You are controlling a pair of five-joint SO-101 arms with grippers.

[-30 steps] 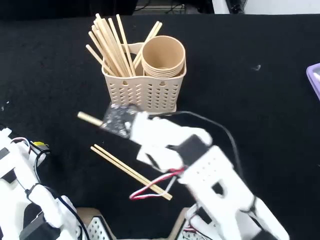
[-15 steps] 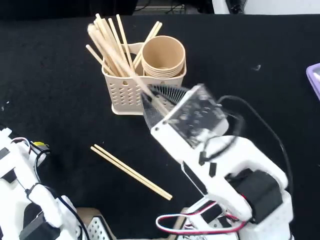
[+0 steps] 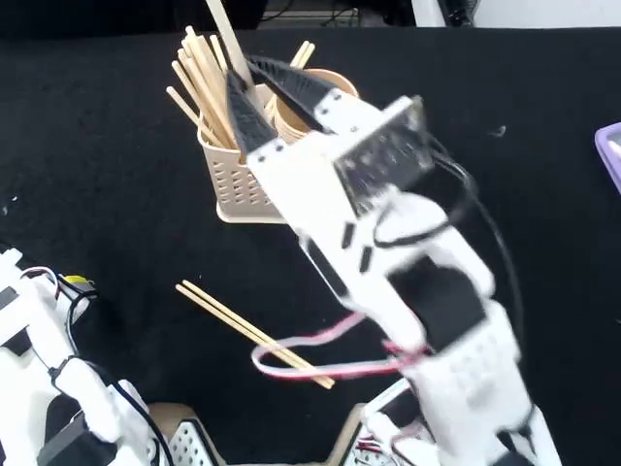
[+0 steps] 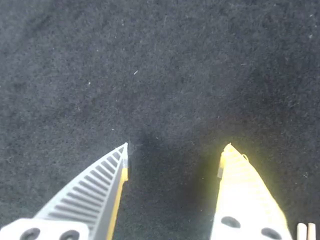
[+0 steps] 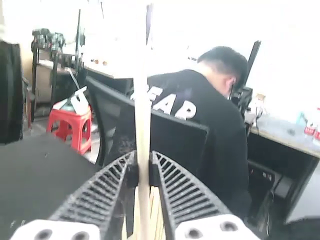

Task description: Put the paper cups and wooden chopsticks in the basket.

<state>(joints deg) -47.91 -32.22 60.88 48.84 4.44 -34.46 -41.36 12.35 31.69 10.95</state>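
watching the high view first: the right claw [image 3: 241,68] has risen higher above the desk [image 3: 97,194]. it has carried one chopstick [image 3: 221,24] from mid-frame to the upper left, and now sits right above the basket [image 3: 243,184]. i read that as the stick being nearly delivered, with only the drop left. the stick is pale, thin and straight. it stands steeply, its top running out of the frame's upper edge and its lower end over the basket's left compartment, where the bundle of chopsticks [image 3: 199,87] leans. the paper cups [image 3: 283,115] are stacked in the right compartment, partly hidden by the claw. a loose pair of chopsticks [image 3: 247,330] lies flat on the desk at lower centre, well apart from the basket, so the job isn't finished.

left wrist view: the left claw [image 4: 176,146] has its fingers spread apart with nothing between them, over bare black desk. two pale stick ends [image 4: 306,231] show just beside one finger.

right wrist view: the right claw [image 5: 143,155] is clamped on the chopstick [image 5: 142,100], which rises straight out from between the ribbed fingers.
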